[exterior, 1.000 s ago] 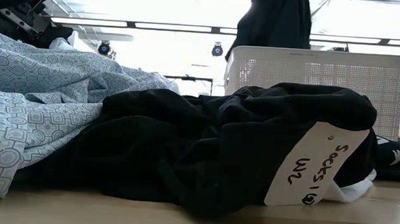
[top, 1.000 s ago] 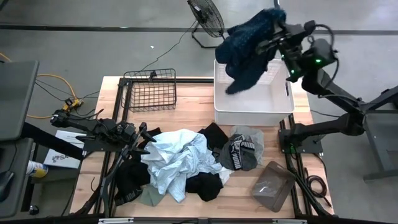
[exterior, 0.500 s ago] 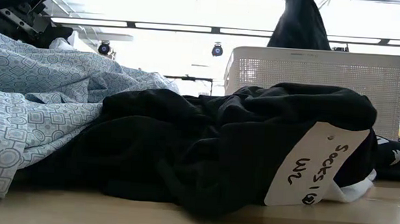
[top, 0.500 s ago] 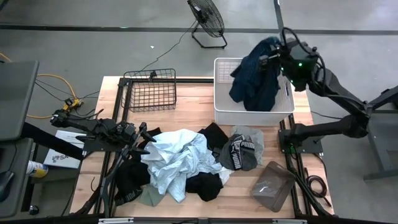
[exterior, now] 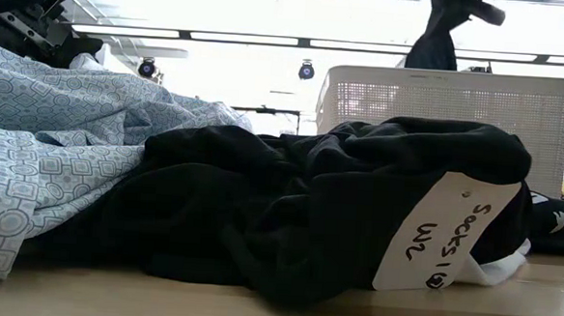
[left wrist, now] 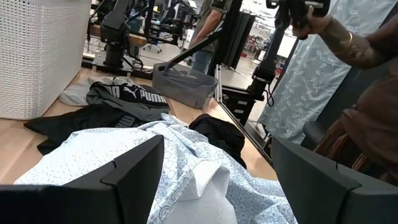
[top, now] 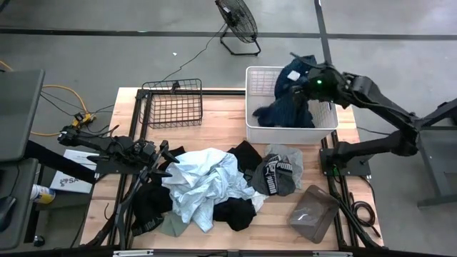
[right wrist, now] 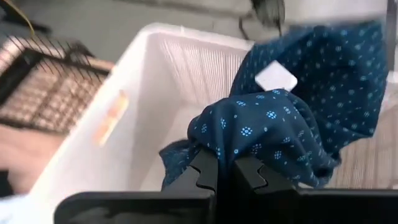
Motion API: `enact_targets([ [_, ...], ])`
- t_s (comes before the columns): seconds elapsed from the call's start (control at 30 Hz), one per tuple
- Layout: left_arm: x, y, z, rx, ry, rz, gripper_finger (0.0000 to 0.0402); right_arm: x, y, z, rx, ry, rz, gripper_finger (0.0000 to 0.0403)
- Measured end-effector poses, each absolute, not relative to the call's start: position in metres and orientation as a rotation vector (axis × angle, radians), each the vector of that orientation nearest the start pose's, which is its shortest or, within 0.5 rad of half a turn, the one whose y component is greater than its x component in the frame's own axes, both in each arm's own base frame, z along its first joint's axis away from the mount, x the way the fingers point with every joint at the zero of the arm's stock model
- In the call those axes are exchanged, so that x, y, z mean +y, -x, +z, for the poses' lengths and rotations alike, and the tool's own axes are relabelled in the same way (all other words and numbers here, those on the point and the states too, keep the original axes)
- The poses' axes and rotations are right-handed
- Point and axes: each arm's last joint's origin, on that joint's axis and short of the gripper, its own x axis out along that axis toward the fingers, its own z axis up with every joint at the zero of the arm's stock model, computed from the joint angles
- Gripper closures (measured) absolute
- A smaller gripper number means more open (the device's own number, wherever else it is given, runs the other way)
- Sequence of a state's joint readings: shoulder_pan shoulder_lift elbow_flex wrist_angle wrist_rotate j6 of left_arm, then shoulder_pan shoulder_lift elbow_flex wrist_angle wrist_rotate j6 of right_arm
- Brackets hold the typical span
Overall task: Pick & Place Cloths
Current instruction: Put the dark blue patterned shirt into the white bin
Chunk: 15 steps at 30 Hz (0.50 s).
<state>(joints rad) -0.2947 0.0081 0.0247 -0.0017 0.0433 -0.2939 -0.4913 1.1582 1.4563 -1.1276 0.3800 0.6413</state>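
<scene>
One navy dotted shirt (top: 291, 100) hung pinched in my right gripper (right wrist: 225, 169) over the white basket (top: 253, 128); my left gripper (left wrist: 214, 171) (fingers spread, empty) waited above the wooden table (top: 221, 132), fan (top: 237, 21) beyond.

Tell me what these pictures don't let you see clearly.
- High view: whatever lies under the pale blue shirt in the pile; the shirt covers it.
- Low view: the inside of the white basket; its wall blocks it, and the black garment hides its lower part.
- Right wrist view: the basket floor beneath the navy dotted cloth that the right gripper holds.
- Left wrist view: the person's sleeve, cut off by the edge.
</scene>
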Motion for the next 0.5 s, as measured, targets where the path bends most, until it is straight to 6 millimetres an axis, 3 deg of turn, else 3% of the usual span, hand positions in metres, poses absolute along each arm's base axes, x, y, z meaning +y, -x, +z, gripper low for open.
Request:
enact_targets([
  [0.27,-0.029,-0.092,0.171,0.035,0.293,-0.338,0.0112,-0.125,-0.196,0.374,0.764,-0.745,-1.01,0.0399],
  [0.5,-0.029,-0.092,0.171,0.035,0.293,-0.338,0.0112,-0.153,-0.214,0.339,0.95,-0.82,-1.071,0.0399],
])
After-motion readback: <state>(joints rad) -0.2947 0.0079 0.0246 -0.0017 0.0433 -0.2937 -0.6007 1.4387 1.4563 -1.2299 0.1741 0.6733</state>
